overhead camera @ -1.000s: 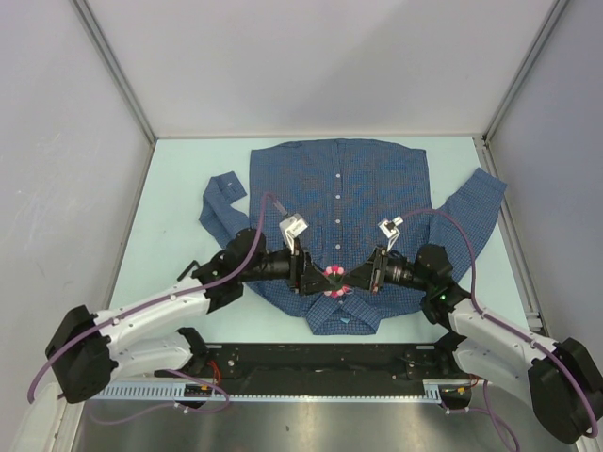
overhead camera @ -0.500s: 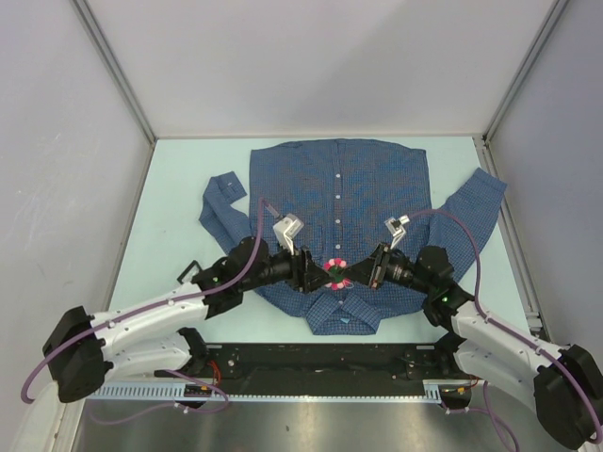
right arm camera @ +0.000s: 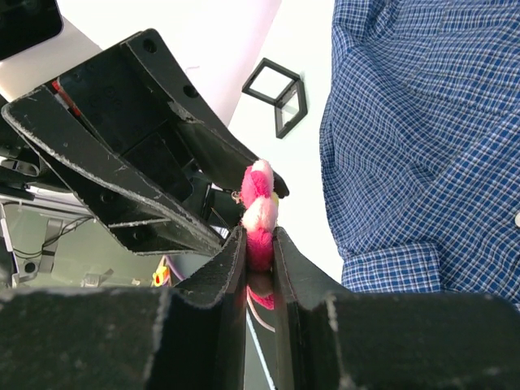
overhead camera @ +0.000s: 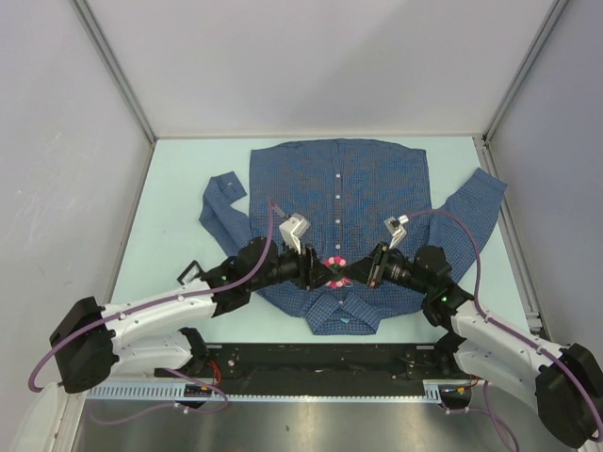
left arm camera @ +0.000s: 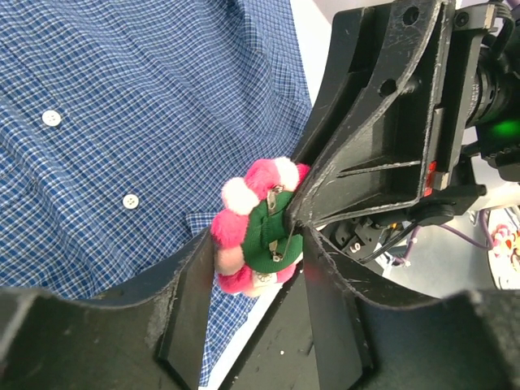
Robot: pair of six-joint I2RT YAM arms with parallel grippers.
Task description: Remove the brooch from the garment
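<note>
Collar (overhead camera: 344, 318) of the garment (overhead camera: 377, 179) lies nearest the arm bases, and the shirt is spread flat on the pale worktop (overhead camera: 179, 188). Just beyond the collar, the two grippers meet tip to tip over the shirt front, with the brooch (overhead camera: 333, 271) between them.

The left gripper (overhead camera: 317, 273) reaches in from the left. It is closed to about the brooch's width, and its fingers (left arm camera: 188, 301) sit against opposite edges of the petals. The right gripper (overhead camera: 350, 274) comes in from the other side and pinches the brooch flatwise, its fingers (right arm camera: 230, 280) pressed on the front and back faces.

In the left wrist view the brooch shows its back. A green felt disc (left arm camera: 264, 231) carries a thin metal pin (left arm camera: 286, 236), ringed by pink and white tufts. Both wrist views show the brooch held up clear of the cloth.

A small black open frame (overhead camera: 187, 273) sits on the worktop to the left. Further off, a row of white buttons (overhead camera: 338, 196) runs up the middle of the shirt. A sleeve angles out at each side.
</note>
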